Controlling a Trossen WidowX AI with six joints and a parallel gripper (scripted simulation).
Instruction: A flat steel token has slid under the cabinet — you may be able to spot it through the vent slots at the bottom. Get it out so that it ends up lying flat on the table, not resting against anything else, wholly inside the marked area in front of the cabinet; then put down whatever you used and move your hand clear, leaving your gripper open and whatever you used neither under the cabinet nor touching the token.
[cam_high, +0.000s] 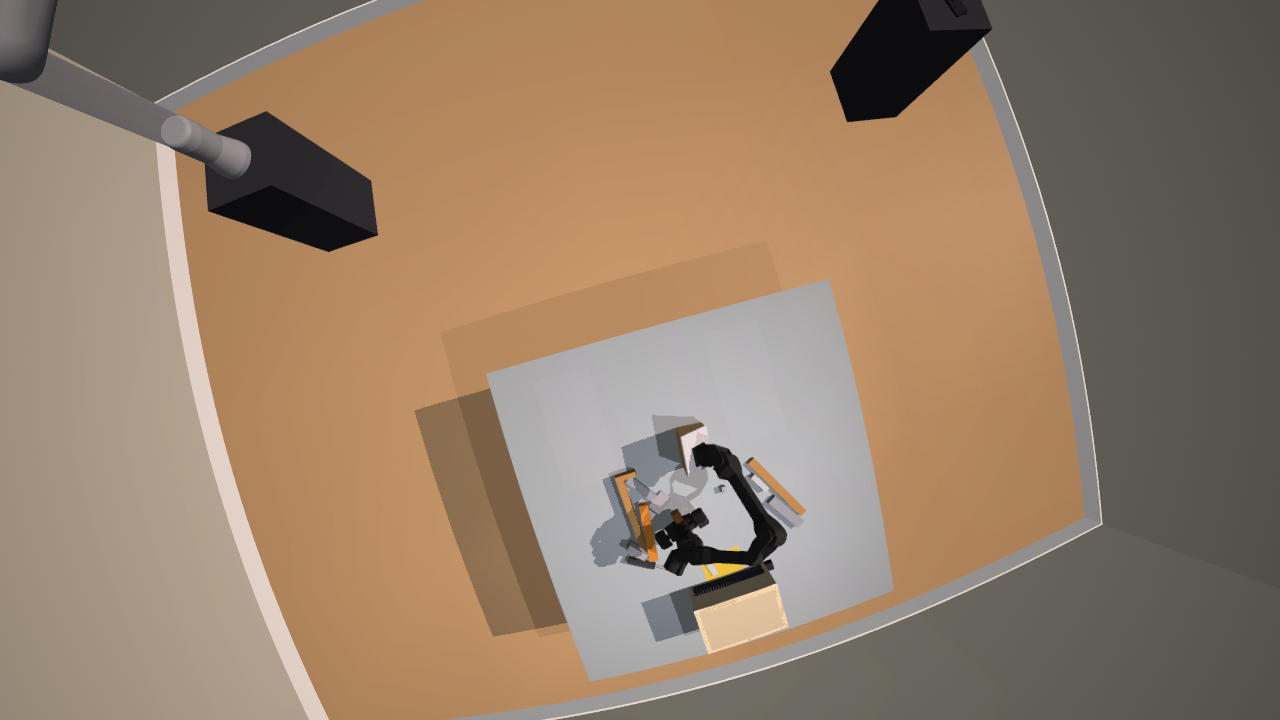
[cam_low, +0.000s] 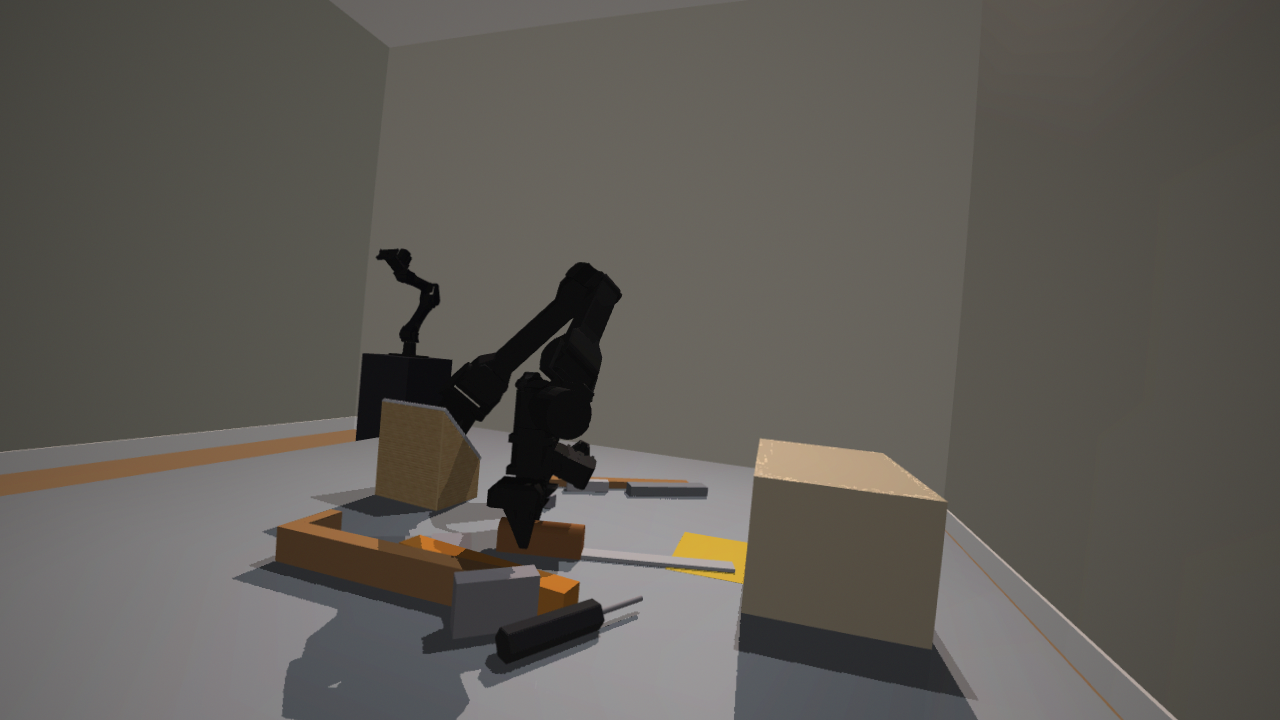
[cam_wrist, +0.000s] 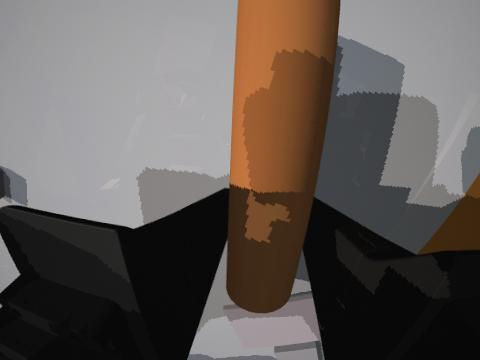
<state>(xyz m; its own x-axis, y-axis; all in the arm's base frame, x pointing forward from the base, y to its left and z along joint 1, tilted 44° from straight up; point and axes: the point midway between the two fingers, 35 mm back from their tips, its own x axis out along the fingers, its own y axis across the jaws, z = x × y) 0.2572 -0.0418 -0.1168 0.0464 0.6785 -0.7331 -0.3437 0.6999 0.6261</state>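
My gripper (cam_low: 523, 537) (cam_wrist: 267, 201) is shut on the orange-brown round handle (cam_low: 563, 539) (cam_wrist: 282, 120) (cam_high: 677, 516) of a long tool. Its pale flat blade (cam_low: 657, 560) runs from the handle toward the cabinet (cam_low: 841, 555) (cam_high: 741, 617), low over the table. The visible end of the blade stops just short of the cabinet's edge in the exterior view. The yellow marked area (cam_low: 707, 544) (cam_high: 732, 568) lies in front of the cabinet, partly covered by the blade and arm. I cannot see the steel token in any view.
An orange angled bar (cam_high: 623, 497) (cam_low: 358, 557), a grey block (cam_low: 494, 601) and a black-handled screwdriver (cam_low: 550, 631) (cam_high: 640, 563) lie on one side of the gripper. Another orange bar (cam_high: 776, 486) and a grey bar (cam_low: 666, 489) lie on the other. A sloped block (cam_low: 411, 456) stands near the arm's base.
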